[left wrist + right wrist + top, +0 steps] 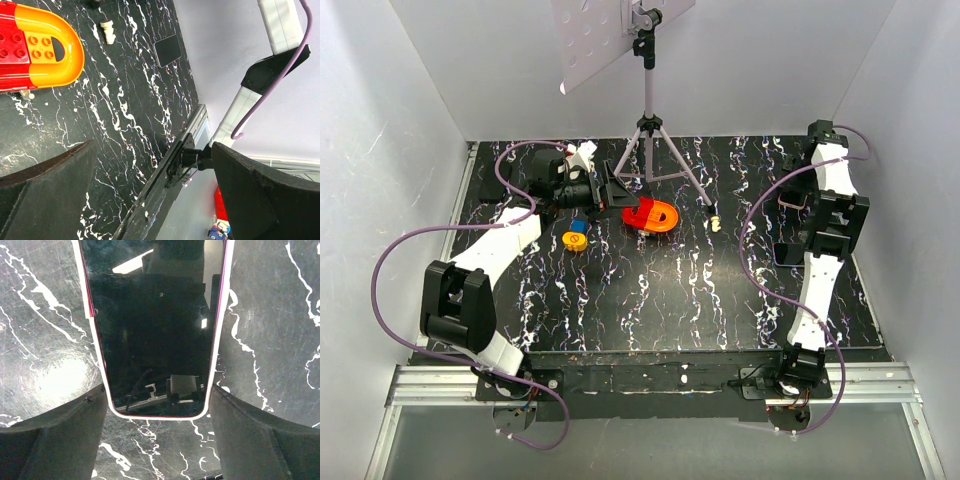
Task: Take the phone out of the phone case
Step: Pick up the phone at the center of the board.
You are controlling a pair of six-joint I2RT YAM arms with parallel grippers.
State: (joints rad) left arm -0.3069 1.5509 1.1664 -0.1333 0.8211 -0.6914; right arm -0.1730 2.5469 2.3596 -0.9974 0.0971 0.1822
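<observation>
The phone (pixel 157 330) lies flat, screen up, on the black marbled table, inside a phone case whose white and pink rim (pixel 217 340) shows round the dark glass. My right gripper (pixel 157 390) straddles its near end, and both fingers (pixel 75 430) touch the case's side edges with no gap. From above the phone (pixel 786 252) is a dark slab under the right gripper (pixel 802 245) at the table's right side. The left wrist view shows another dark slab far off. My left gripper (pixel 615 190) (pixel 154 146) hangs wide open and empty at the back left.
A red and orange toy block (pixel 650 215) (pixel 35 45) lies just past the left gripper. A small yellow and blue piece (pixel 575 241) sits near it. A tripod (pixel 655 150) stands at the back middle, with a white peg (pixel 716 222) (pixel 107 31) on the table nearby.
</observation>
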